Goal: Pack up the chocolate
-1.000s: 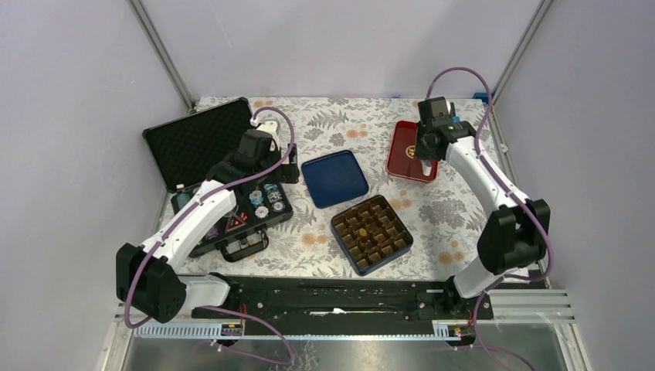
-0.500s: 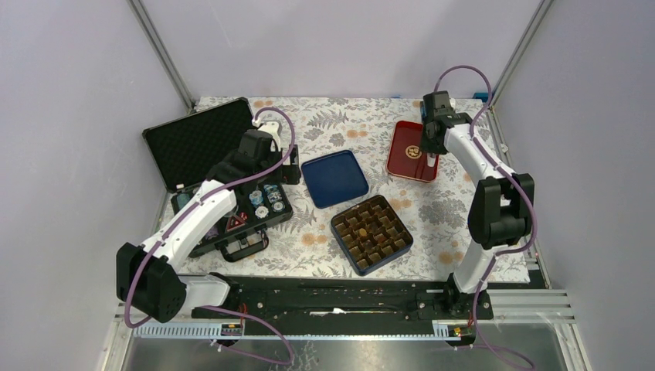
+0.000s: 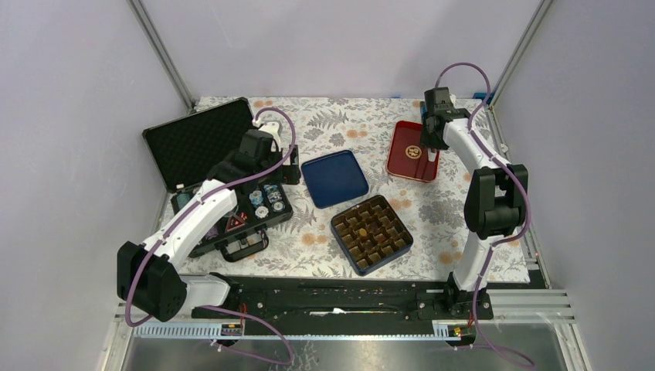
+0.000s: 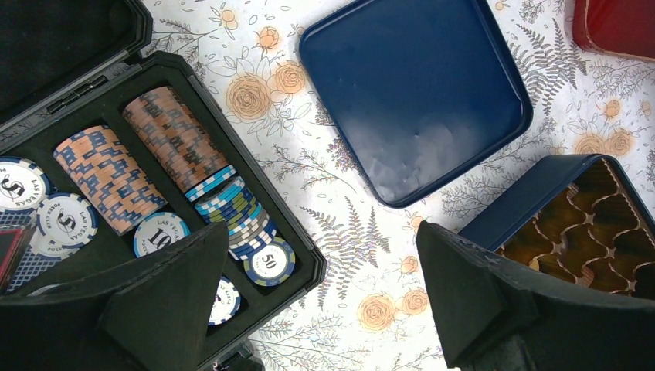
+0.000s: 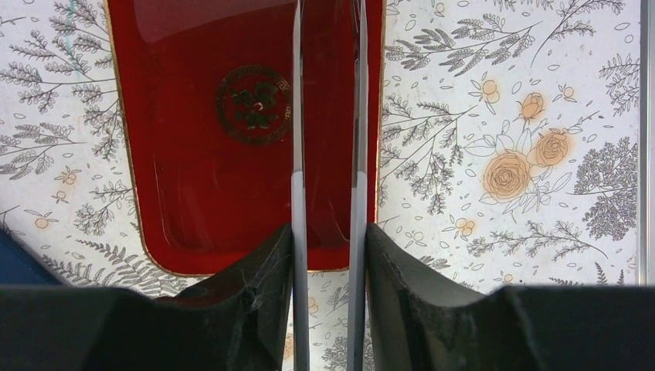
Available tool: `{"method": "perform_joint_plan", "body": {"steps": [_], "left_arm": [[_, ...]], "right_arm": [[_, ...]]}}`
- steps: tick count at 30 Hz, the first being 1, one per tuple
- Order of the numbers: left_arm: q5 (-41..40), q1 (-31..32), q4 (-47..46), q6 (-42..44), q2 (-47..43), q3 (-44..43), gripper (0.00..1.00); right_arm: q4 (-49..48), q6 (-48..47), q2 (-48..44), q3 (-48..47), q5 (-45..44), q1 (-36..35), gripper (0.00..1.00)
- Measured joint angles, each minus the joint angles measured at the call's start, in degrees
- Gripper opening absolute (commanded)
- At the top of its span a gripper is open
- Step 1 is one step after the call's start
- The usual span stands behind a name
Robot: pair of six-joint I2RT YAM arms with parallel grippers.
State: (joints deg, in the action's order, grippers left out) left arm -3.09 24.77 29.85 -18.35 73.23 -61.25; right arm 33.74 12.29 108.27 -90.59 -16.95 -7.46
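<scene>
The open blue box (image 3: pixel 371 234) with its brown grid insert sits mid-table and shows at the right edge of the left wrist view (image 4: pixel 541 197). No chocolate lumps can be made out. The cells look dark, and one holds a small golden bit (image 3: pixel 361 231). My right gripper (image 3: pixel 427 145) (image 5: pixel 326 232) is partly open around thin metal tongs (image 5: pixel 299 116). It holds them over the red tray (image 3: pixel 403 158) (image 5: pixel 201 201), which shows only a gold emblem. My left gripper (image 3: pixel 269 171) (image 4: pixel 322 232) is open and empty above the corner of the poker chip case (image 4: pixel 324 267).
The blue box lid (image 3: pixel 334 178) (image 4: pixel 417 93) lies upside down between the case and the red tray. The black chip case (image 3: pixel 202 154) stands open at the left, with striped chips (image 4: pixel 178 147) in its slots. Metal frame posts rise at the back corners.
The right arm's elbow has swung back and away from the right wall. Its gripper, still holding the tongs, has shifted slightly farther back over the red tray. The left arm has not moved.
</scene>
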Motion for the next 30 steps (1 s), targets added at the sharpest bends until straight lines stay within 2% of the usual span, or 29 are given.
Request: {"method": "perform_joint_plan", "body": {"steps": [30], "left_arm": [[-0.6, 0.0, 0.0, 0.2, 1.0, 0.0, 0.99]], "right_arm": [[-2.0, -1.6, 1.9, -1.1, 0.5, 0.7, 0.46]]}}
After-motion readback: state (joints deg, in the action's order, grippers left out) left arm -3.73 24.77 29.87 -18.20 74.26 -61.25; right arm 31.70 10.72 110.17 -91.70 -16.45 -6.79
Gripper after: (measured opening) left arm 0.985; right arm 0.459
